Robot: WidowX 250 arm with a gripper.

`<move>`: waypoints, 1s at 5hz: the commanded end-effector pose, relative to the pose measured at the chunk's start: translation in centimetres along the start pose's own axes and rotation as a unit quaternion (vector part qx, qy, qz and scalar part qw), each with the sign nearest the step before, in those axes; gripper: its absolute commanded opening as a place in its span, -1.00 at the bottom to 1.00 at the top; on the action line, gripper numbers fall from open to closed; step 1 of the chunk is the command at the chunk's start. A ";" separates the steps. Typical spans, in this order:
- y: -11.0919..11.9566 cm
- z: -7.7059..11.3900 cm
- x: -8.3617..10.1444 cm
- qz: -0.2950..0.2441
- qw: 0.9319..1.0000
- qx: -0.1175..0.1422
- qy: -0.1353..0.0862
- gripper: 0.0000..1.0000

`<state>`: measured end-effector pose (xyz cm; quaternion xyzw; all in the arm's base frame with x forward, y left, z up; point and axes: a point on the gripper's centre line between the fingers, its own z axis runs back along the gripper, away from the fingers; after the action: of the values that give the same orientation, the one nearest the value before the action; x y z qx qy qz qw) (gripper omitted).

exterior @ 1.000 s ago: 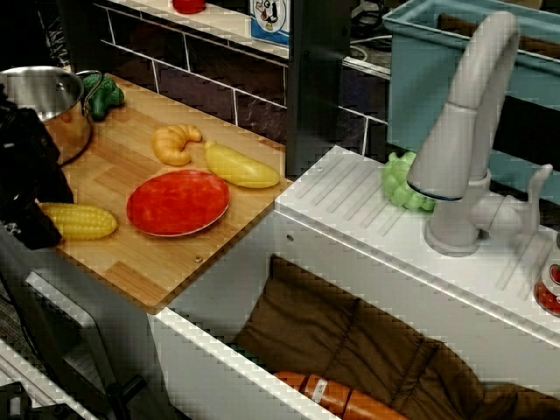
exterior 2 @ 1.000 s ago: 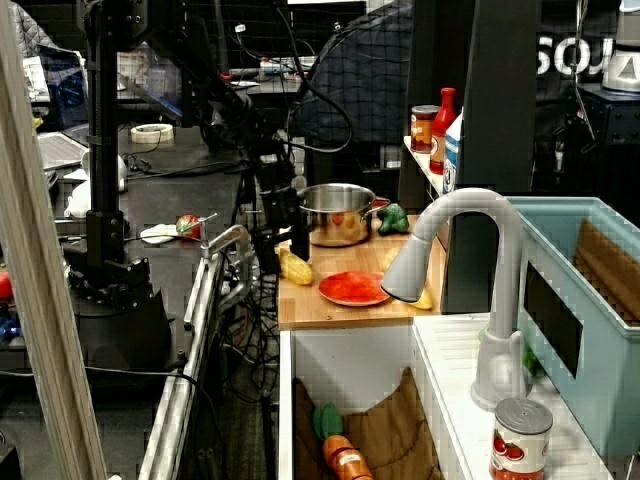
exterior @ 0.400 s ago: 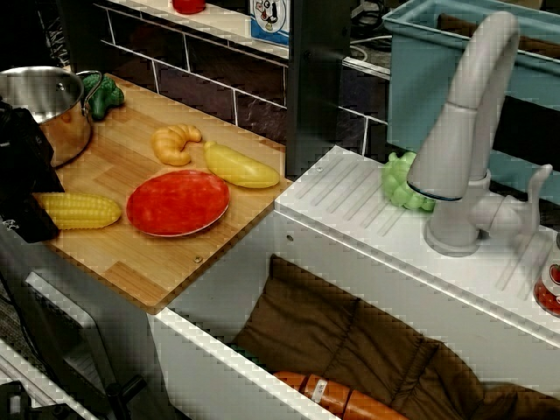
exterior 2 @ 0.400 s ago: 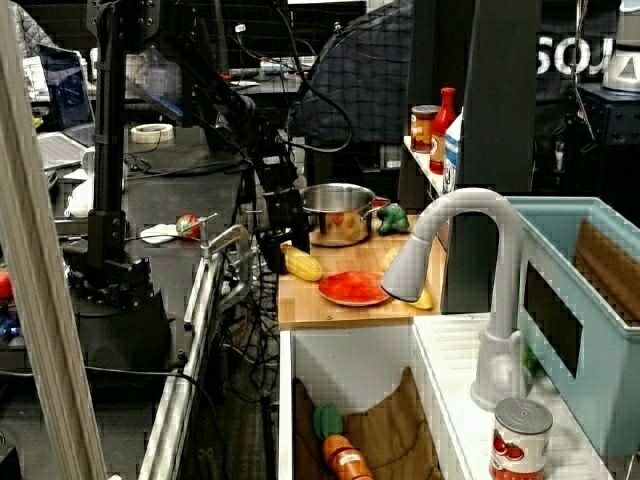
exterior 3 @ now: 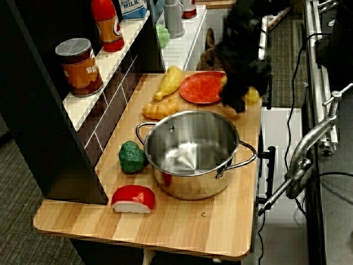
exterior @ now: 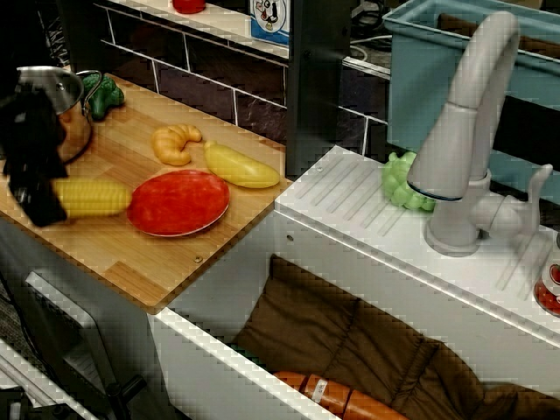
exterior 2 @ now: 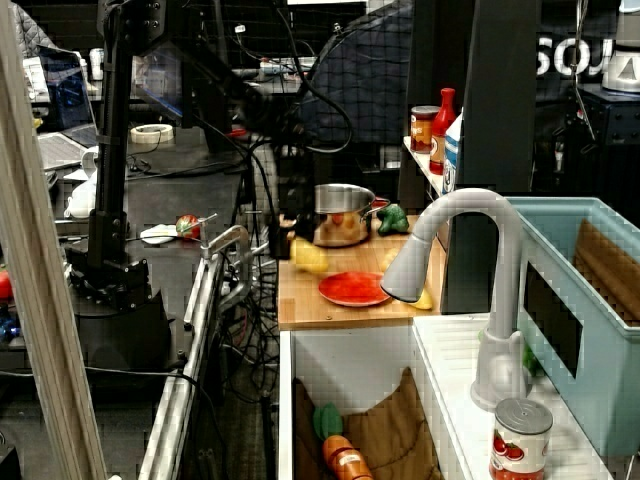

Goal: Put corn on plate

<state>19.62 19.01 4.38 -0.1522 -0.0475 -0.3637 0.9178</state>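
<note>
Corn cob: the yellow corn cob (exterior: 92, 198) is sitting at the left middle of the front view, lengthwise across the wooden counter (exterior: 131, 254), its right tip just reaching the left edge of the red plate (exterior: 178, 202). In the side view it is showing as a blurred yellow shape (exterior 2: 310, 257) that seems to be hanging a little above the board, so it is probably being carried rather than lying flat.

Gripper: the black gripper (exterior: 39, 188) is covering the cob's left end at the far left of the frame, blurred by motion. It is apparently closing on that end, but the jaws themselves are not resolving, so how wide they are standing I cannot tell.

Why held so: gripping one end is leaving the free end pointing at the plate, which should let the cob slide over the rim first.

Plate: it is lying empty at the centre of the counter; in the rear view the gripper (exterior 3: 242, 83) is hiding part of its right edge (exterior 3: 201, 88).

Neighbours: the croissant (exterior: 175, 143) and smooth yellow vegetable (exterior: 241, 165) are lying just behind the plate; the steel pot (exterior 3: 193, 154) is standing well clear.

Stage: transport looks under way; the release is not yet done.
</note>
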 end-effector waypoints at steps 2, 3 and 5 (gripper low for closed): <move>-4.2 6.4 3.9 -0.045 0.997 -0.062 -0.028 -1.00; -4.2 2.4 4.3 -0.041 0.998 -0.036 -0.019 -1.00; -5.1 -2.5 5.1 -0.040 0.999 -0.026 -0.009 -1.00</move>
<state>19.59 10.83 3.67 -0.1887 -0.0445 -0.3947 0.8981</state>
